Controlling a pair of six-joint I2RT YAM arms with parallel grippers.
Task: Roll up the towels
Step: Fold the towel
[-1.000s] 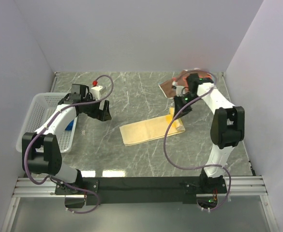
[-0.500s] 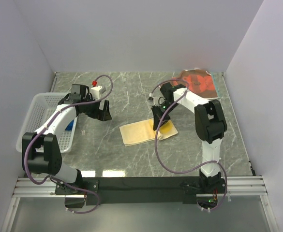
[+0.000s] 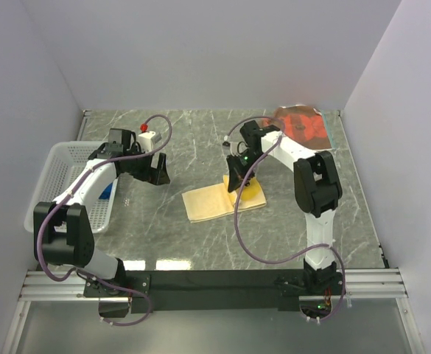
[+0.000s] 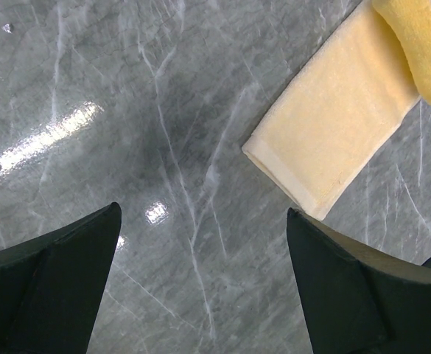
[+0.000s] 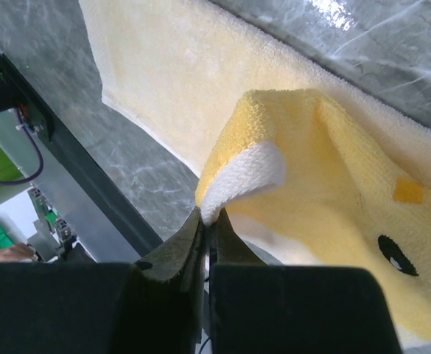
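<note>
The grey marble tabletop (image 3: pixel 200 243) carries everything. The left arm (image 3: pixel 90 184) reaches over the white mesh basket (image 3: pixel 49 173) at the left edge, and the right arm (image 3: pixel 314 177) bends in toward the middle.

The yellow towel (image 3: pixel 214 200) lies in the centre as a long strip, cream side up. Its right end is turned back over itself, so the brighter yellow face shows on top. The brown-and-orange patterned towel (image 3: pixel 303 127) sits flat in the far right corner, well apart from it. A patch of royal blue (image 3: pixel 106 190) shows in the basket beside the left arm, probably the blue towel.

The right jaws are clenched on the turned-over edge of the yellow towel (image 5: pixel 244 169), pinching cloth where cream backing meets yellow pile. The left jaws are released and spread wide. They grasp nothing and hang over bare marble just beside the strip's free end (image 4: pixel 340 140).

The step in hand looks like folding the strip in half. To do it well:
- Carry the pinched edge low and straight along the strip, so the fold lands flat and square to the long sides.
- The soft cloth may slide on this glossy stone, so pinning the free end with the left jaws would help.
- Release only once the fold rests on the cream layer.
</note>
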